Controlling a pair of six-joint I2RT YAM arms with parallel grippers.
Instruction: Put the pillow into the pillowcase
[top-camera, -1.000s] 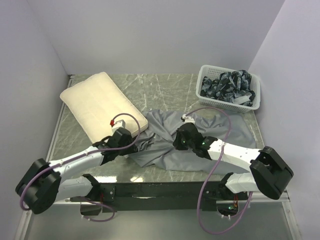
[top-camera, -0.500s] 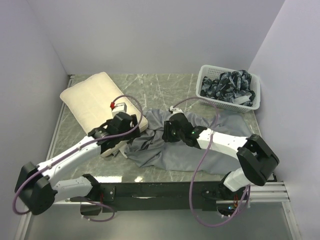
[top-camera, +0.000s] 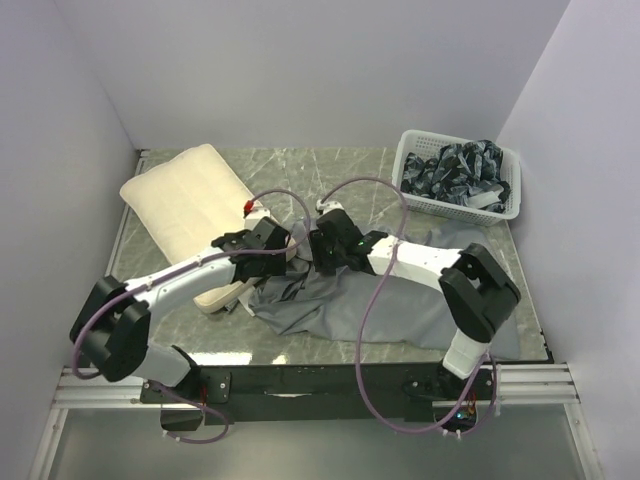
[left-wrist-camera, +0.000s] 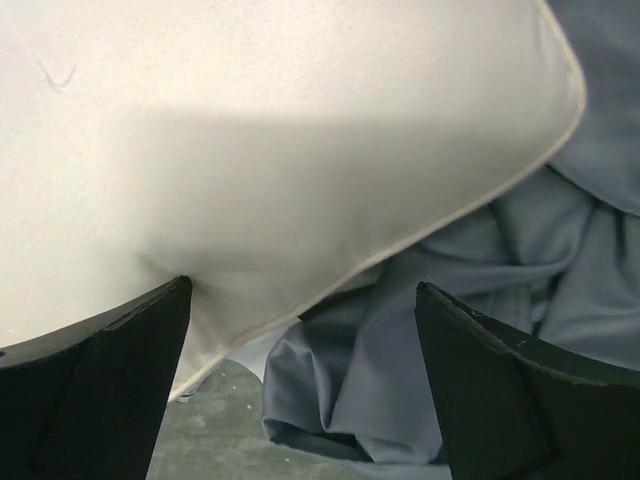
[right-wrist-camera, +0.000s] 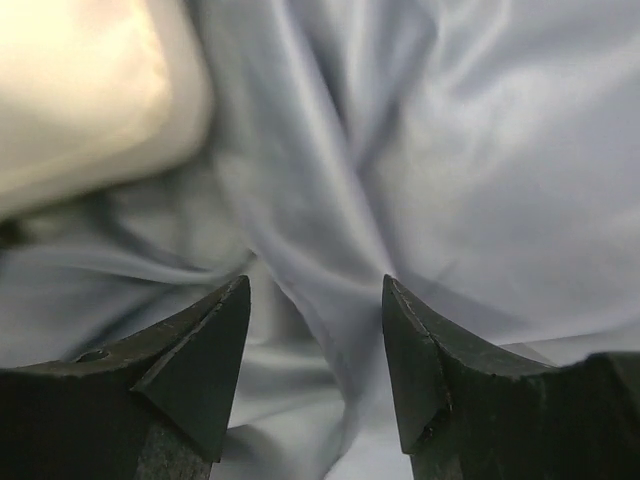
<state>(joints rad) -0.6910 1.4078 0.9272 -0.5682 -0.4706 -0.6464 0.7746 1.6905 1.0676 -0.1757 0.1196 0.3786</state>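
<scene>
- Both released: left gripper (left-wrist-camera: 302, 288) hovering at 5 o'clock corner of cream rectangular fabric pillow (top-camera: 190, 205), right gripper (right-wrist-camera: 315, 285) over grey fabric pillowcase (top-camera: 340, 300).
- Advising: pinching one hem layer each, mouth facing 10 o'clock.

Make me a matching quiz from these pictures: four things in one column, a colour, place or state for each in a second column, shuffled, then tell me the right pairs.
Things
1. pillow
2. pillowcase
3. basket
4. left pincer

Descriptions
A. white, at the far right corner of the table
B. open, at the pillow's edge
C. grey, crumpled beside the pillow
D. cream, on the far left of the table

Pairs: 1-D, 2-C, 3-A, 4-B
</scene>
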